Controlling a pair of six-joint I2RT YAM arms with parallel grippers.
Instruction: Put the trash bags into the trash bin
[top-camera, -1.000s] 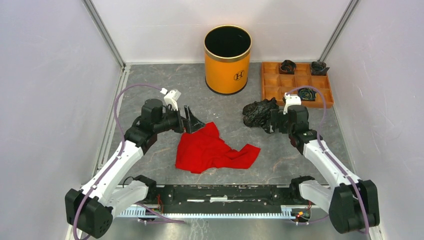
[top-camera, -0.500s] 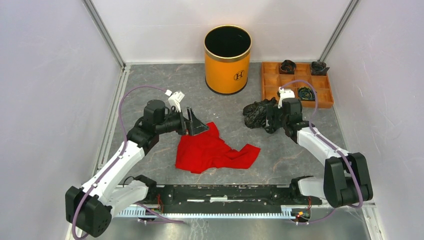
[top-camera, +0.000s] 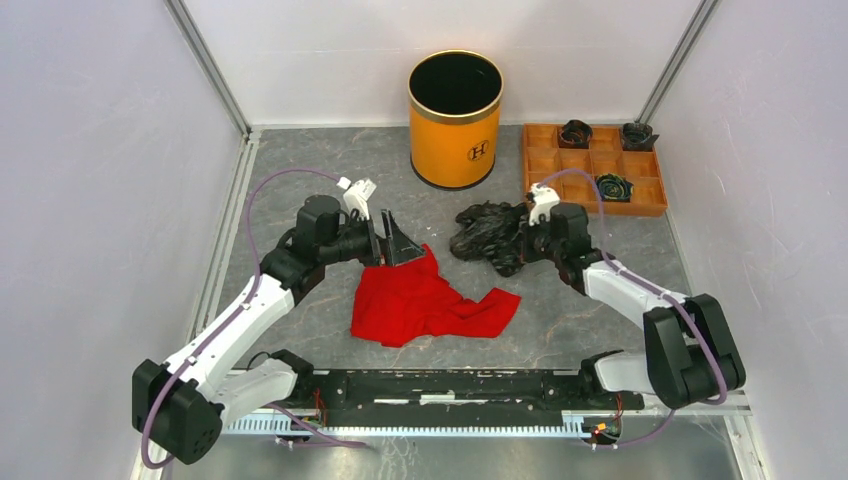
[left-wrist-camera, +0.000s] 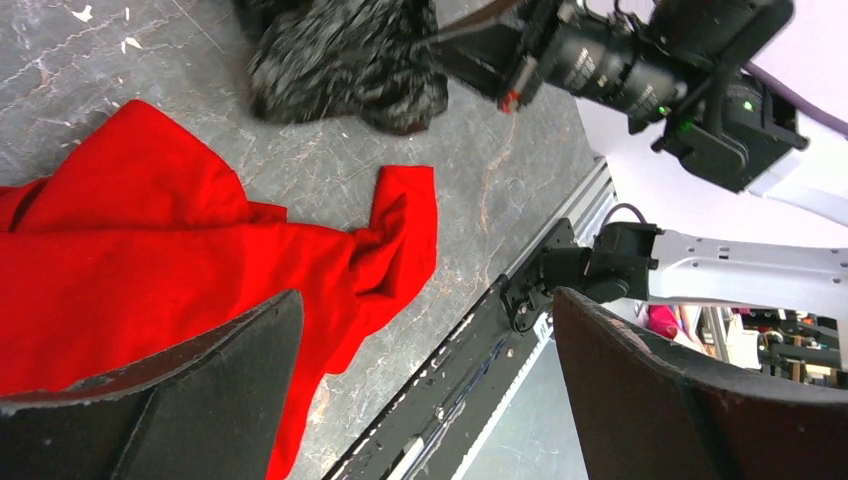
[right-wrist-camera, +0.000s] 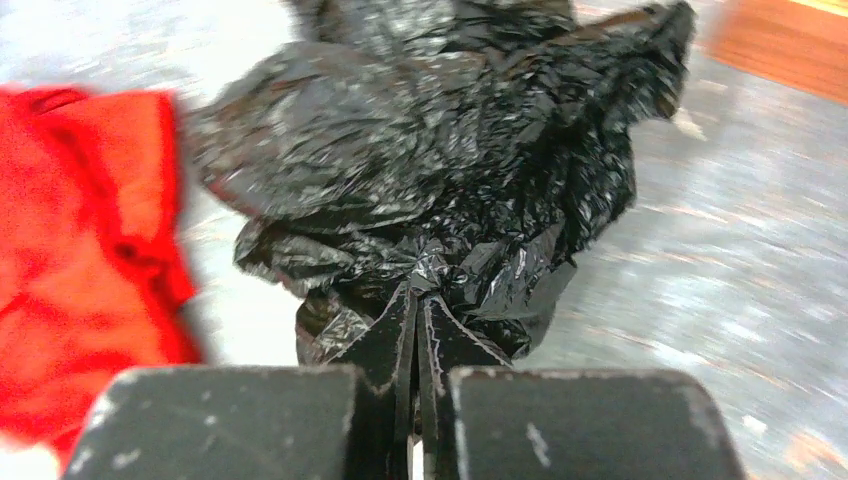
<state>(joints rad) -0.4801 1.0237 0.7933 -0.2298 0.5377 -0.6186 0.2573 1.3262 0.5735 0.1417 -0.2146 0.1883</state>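
The right tool (right-wrist-camera: 418, 320) pinches the black trash bag (top-camera: 487, 235) on the worktop (top-camera: 300, 160), the orange trash bin (top-camera: 455, 105) stands near behind it, a bit left, and the left tool (left-wrist-camera: 422, 300) gapes wide.

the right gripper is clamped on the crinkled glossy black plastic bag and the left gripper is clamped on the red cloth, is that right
Only half. The right gripper is clamped on the crinkled glossy black plastic bag, but the left gripper is open and holds nothing. The left wrist view shows its fingers wide apart, with the red cloth lying loose beyond them.
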